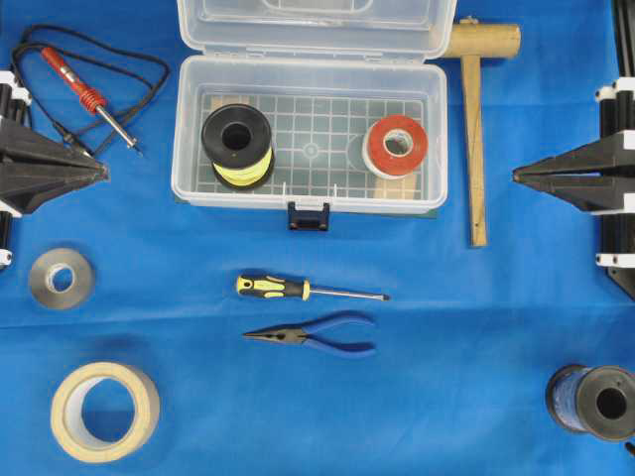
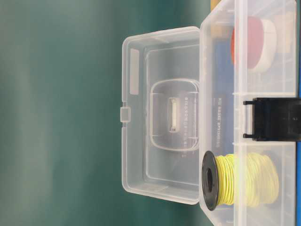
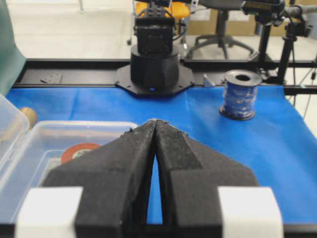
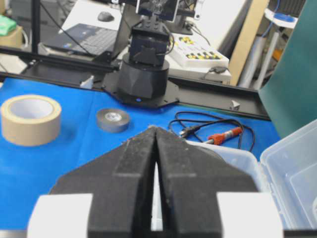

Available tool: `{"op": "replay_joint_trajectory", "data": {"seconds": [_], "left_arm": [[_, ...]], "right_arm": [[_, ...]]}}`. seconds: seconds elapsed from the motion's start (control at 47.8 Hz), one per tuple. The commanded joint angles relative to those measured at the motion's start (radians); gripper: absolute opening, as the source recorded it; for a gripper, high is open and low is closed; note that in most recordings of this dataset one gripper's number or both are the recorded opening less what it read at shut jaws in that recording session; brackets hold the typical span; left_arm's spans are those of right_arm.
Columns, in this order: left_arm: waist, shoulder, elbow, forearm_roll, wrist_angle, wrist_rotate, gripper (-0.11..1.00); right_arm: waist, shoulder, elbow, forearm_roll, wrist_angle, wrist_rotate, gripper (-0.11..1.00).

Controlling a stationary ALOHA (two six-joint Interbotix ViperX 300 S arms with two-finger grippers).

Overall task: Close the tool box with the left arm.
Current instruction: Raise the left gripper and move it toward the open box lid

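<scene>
The clear plastic tool box (image 1: 189, 134) stands open at the top middle of the blue table, its lid (image 1: 198, 35) swung back and its dark blue latch (image 1: 309, 214) facing the front. Inside lie a yellow wire spool (image 1: 237, 145) and a red tape roll (image 1: 396, 146). In the table-level view the lid (image 2: 141, 113) stands upright. My left gripper (image 1: 103, 175) rests shut at the left edge, well apart from the box, tips together (image 3: 156, 121) with nothing held. At the right edge my right gripper (image 1: 516, 177) is shut too (image 4: 156, 128), empty.
A soldering iron (image 1: 89, 94) with its cable lies at the top left. A grey tape roll (image 1: 62, 279) and a masking tape roll (image 1: 104, 411) sit front left. A screwdriver (image 1: 298, 289) and pliers (image 1: 317, 335) lie in front of the box. A wooden mallet (image 1: 476, 139) lies right of it, a blue spool (image 1: 590, 399) front right.
</scene>
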Motion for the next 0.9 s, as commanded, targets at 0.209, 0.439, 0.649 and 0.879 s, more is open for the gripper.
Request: {"op": "replay_joint_trajectory", "data": {"seconds": [0.209,0.439,0.649,0.879], "left_arm": [[0.028,0.026,-0.100,-0.037,0.040,0.025,0.00],[0.133,0.097,-0.290,-0.041,0.324,0.025,0.00],[0.249,0.225,-0.503,-0.034,0.545,0.066,0.01],[0.420,0.390,-0.646,-0.034,0.634,0.158,0.34]], "right_arm": [[-0.009,0.021,-0.066,-0.005,0.071,0.006,0.00],[-0.020,0.023,-0.074,0.002,0.126,0.008,0.00],[-0.020,0.040,-0.071,0.002,0.135,0.009,0.00],[-0.020,0.064,-0.066,0.002,0.137,0.009,0.00]]}}
